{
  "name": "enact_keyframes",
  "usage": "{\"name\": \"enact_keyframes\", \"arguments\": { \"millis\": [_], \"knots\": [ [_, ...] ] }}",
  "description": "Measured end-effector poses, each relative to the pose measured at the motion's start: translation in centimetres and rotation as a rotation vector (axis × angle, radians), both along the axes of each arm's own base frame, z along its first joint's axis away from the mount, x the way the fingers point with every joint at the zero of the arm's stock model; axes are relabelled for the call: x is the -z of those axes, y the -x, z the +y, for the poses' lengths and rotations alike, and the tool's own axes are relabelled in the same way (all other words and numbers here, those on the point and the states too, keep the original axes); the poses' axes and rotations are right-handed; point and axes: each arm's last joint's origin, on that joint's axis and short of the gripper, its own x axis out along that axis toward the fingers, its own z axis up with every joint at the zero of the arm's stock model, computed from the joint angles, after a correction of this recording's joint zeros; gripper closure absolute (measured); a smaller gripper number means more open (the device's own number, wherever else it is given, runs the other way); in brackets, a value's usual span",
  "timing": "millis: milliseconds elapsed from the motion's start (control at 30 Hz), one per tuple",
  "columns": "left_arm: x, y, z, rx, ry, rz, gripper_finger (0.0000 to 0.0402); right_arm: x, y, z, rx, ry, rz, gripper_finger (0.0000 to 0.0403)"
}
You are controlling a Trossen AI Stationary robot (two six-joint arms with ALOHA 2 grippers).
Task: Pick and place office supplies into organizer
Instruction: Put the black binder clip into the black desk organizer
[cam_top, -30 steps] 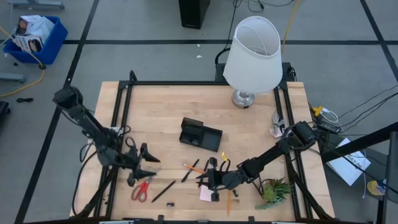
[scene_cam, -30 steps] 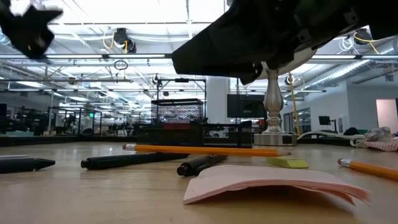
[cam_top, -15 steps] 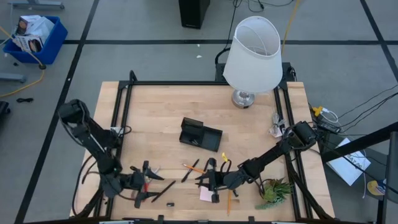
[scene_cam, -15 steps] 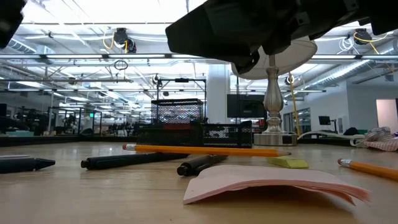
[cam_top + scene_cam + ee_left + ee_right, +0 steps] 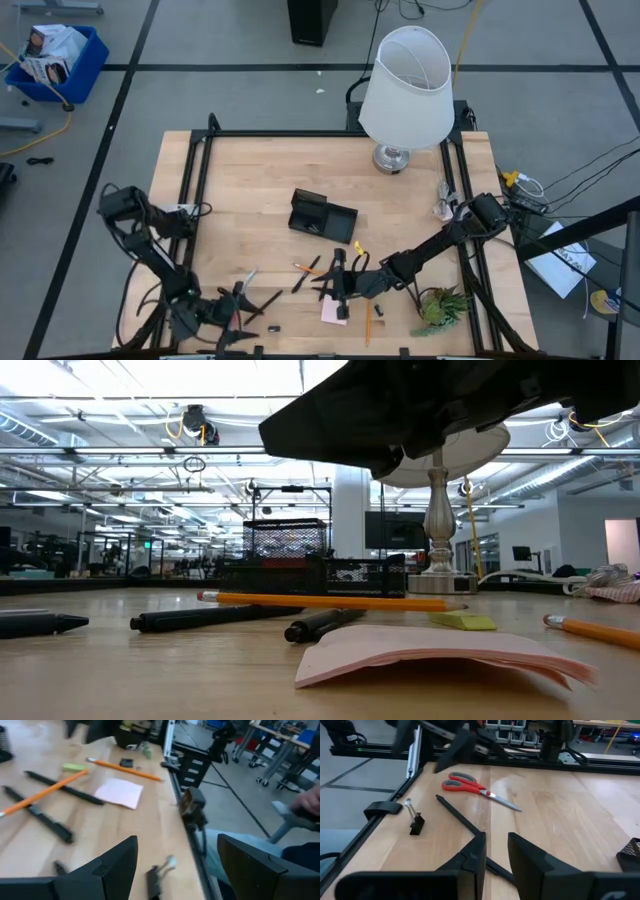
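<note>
Hovering low at table's front-left edge, left gripper [image 5: 243,318] fingers spread, empty, half-hiding scissors [image 5: 479,790]. Right gripper [image 5: 338,287] above pink pad [image 5: 333,312], fingers narrowly parted, empty. Organizer [image 5: 322,216] mid-table; contents unclear.

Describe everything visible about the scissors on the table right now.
The scissors have red loop handles with grey inner linings and plain silver blades, closed to a point. They lie flat on the wooden table near its front left corner, untouched by either gripper. A thin black pen lies close beside them. In the high view the left arm mostly hides them.
</note>
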Motion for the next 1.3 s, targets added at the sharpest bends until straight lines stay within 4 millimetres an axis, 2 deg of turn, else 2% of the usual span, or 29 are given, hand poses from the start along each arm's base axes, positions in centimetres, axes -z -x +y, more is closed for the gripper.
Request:
{"name": "enact_keyframes", "arguments": {
  "millis": [100, 233, 800, 1300],
  "knots": [
    [0.8, -0.7, -1.2, 0.003, -0.088, 0.034, 0.0128, 0.0, 0.0, 0.0, -0.001, 0.000, 0.001, 0.0330],
    [1.8, -1.6, -1.8, -0.008, -0.131, 0.097, 0.0128, 0.0, 0.0, 0.0, -0.001, 0.001, 0.002, 0.0330],
    [3.0, -3.4, -0.9, -0.050, -0.031, 0.190, 0.0128, 0.0, 0.0, 0.0, -0.001, 0.003, 0.005, 0.0330],
    [3.4, -3.7, -0.3, -0.069, 0.002, 0.263, 0.0130, 0.0, 0.0, -0.1, 0.001, 0.009, 0.004, 0.0330]
  ]
}}
